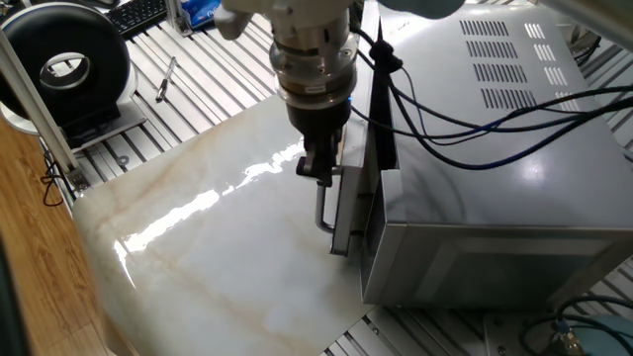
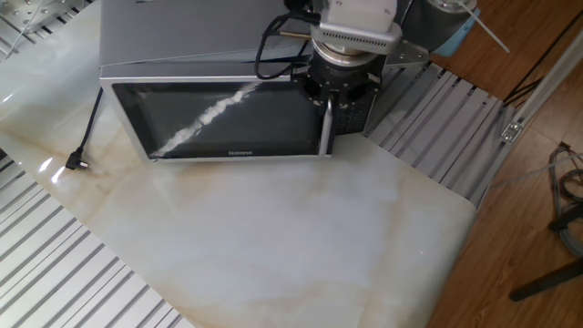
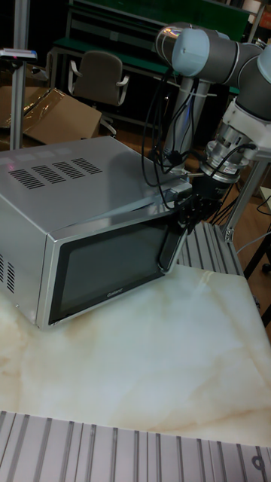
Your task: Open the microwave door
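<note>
**Q:** State the position of the microwave and its door.

**A:** The microwave stands on the marble-patterned table, occupying the right side of one fixed view and the far left of the other fixed view. The microwave door is hinged at its left edge as seen in the other fixed view. Its handle edge stands slightly away from the casing, leaving a narrow gap, visible in one fixed view as a dark slot between door and body. The door is only partly open.

**Q:** State the condition of the gripper.

**A:** The gripper points downward at the door's handle edge. Its fingers are closed on the curved silver bar handle, near the handle's upper end. In the tall fixed view the gripper sits at the upper right corner of the door, with the handle hanging below it.

**Q:** What other items are in view?

**A:** Black cables run from the wrist across the vented top of the microwave. A black power plug and cord lie on the table just left of the microwave in the other fixed view. A round black ring-shaped device stands at the far left of one fixed view, well apart from the microwave. A pen and a keyboard lie on the slatted surface near it.
</note>
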Controlling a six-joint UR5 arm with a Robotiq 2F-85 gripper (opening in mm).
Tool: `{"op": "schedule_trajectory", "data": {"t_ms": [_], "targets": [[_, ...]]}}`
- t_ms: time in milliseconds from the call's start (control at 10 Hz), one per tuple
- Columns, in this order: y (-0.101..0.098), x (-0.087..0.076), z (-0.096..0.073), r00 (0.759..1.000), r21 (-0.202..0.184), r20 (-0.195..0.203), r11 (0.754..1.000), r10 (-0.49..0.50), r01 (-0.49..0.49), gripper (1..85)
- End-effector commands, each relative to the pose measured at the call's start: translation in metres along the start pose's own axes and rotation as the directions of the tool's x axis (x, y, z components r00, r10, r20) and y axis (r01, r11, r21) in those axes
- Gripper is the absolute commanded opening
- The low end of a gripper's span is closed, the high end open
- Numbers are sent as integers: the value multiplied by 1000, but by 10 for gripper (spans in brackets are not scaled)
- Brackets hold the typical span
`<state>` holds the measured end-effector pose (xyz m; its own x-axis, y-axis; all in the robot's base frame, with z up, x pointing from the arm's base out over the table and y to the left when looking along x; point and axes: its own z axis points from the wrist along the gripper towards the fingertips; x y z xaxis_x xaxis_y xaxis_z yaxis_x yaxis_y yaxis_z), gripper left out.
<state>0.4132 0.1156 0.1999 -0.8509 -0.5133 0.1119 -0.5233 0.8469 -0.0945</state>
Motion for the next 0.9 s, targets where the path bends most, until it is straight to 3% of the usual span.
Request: {"op": "schedule_trajectory", "data": {"t_ms": [0,300,800], "targets": [[-10,-8,-3,998,27,7,998,-65,65,280],[-14,-9,-4,994,27,3,993,-112,112,430],[-10,-9,-3,996,14,-1,996,-87,87,413]]}}
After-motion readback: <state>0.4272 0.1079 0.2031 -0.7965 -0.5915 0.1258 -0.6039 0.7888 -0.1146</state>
